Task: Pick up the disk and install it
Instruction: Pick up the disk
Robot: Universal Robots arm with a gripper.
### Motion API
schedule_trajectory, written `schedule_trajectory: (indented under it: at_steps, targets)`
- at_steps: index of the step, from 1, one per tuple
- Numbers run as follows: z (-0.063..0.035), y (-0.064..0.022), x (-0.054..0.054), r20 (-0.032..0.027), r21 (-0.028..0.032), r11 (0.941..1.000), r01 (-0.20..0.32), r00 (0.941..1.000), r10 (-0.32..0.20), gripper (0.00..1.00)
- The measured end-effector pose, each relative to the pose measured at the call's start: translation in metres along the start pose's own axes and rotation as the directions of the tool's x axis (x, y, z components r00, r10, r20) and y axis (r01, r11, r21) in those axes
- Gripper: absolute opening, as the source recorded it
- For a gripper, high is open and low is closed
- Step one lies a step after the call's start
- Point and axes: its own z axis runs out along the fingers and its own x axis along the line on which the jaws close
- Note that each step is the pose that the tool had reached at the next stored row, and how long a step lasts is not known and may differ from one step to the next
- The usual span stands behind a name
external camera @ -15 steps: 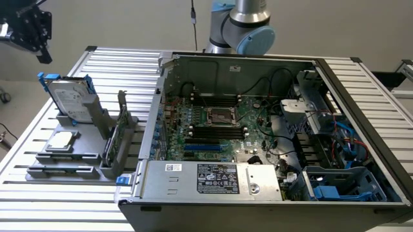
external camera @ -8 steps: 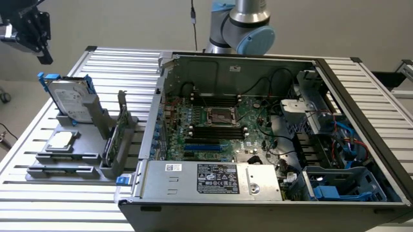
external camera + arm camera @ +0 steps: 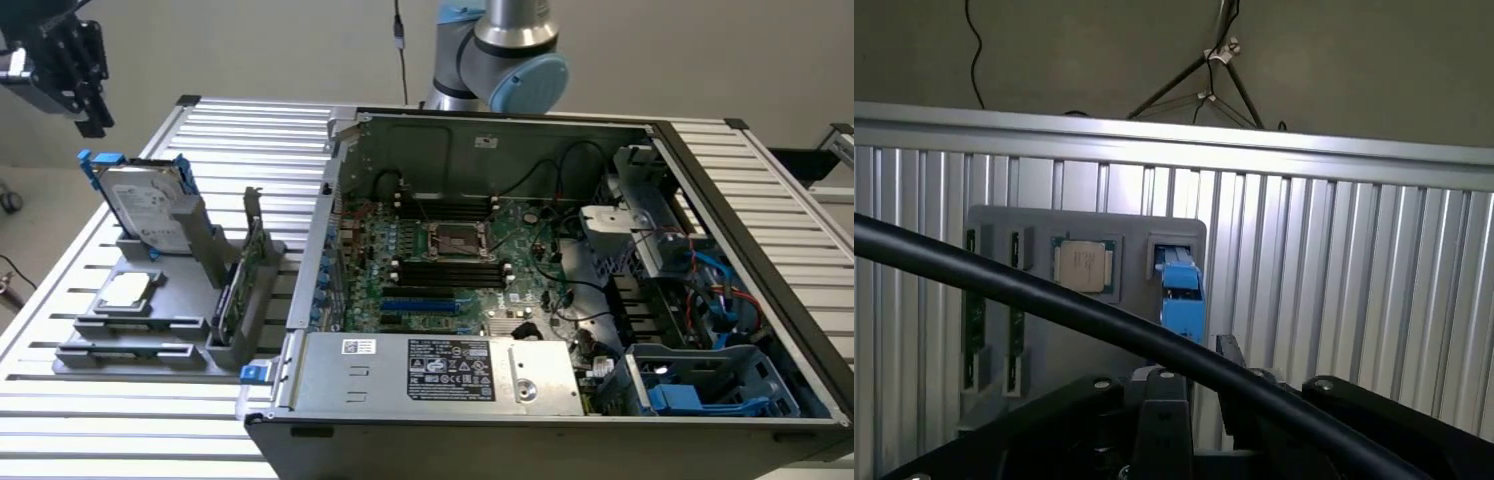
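The disk [image 3: 150, 205] stands on edge in a grey holder [image 3: 140, 345] at the exterior view's left, a silver drive with a white label and blue rails. From the wrist view I look down on it end-on, its blue rail [image 3: 1181, 295] poking up from the holder's slot. My gripper [image 3: 88, 118] hangs in the air above and to the left of the disk, apart from it and holding nothing.
The holder also carries a small square silver chip [image 3: 127, 290] and an upright green circuit card [image 3: 230, 285]. An open computer case [image 3: 534, 260] fills the slatted table's middle, with blue drive bays [image 3: 694, 385] at its right. A black cable [image 3: 1054, 300] crosses the wrist view.
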Motion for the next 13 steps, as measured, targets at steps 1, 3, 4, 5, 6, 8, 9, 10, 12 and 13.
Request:
schedule_trajectory:
  at_steps: [1, 3, 4, 5, 6, 8, 9, 10, 12, 13]
  targets:
    - [0.0009, 0.0003, 0.0, 0.0001, 0.0001, 1.0, 0.0, 1.0, 0.0, 0.36]
    - [0.0038, 0.001, 0.0, 0.0, 0.0, 1.0, 0.0, 1.0, 0.0, 0.42]
    - [0.0056, 0.0012, 0.0, 0.0, 0.0, 1.0, 0.001, 1.0, -0.001, 0.48]
    - [0.0074, 0.0014, 0.0, 0.0, 0.0, 1.0, 0.001, 1.0, -0.001, 0.54]
    - [0.0092, 0.0017, 0.0, -0.0001, -0.0001, 1.0, 0.002, 1.0, -0.002, 0.54]
    - [0.013, 0.0023, 0.0, 0.0, 0.0001, 1.0, 0.003, 1.0, -0.003, 0.6]
    - [0.0148, 0.0026, 0.0, 0.0, 0.0001, 1.0, 0.004, 1.0, -0.004, 0.6]
    - [0.0166, 0.0031, 0.0, 0.0, 0.0, 1.0, 0.004, 1.0, -0.004, 0.6]
    - [0.0202, 0.0039, 0.0, -0.0001, 0.0, 1.0, 0.006, 1.0, -0.006, 0.6]
    - [0.0219, 0.0043, 0.001, -0.0001, 0.0, 1.0, 0.007, 1.0, -0.007, 0.6]
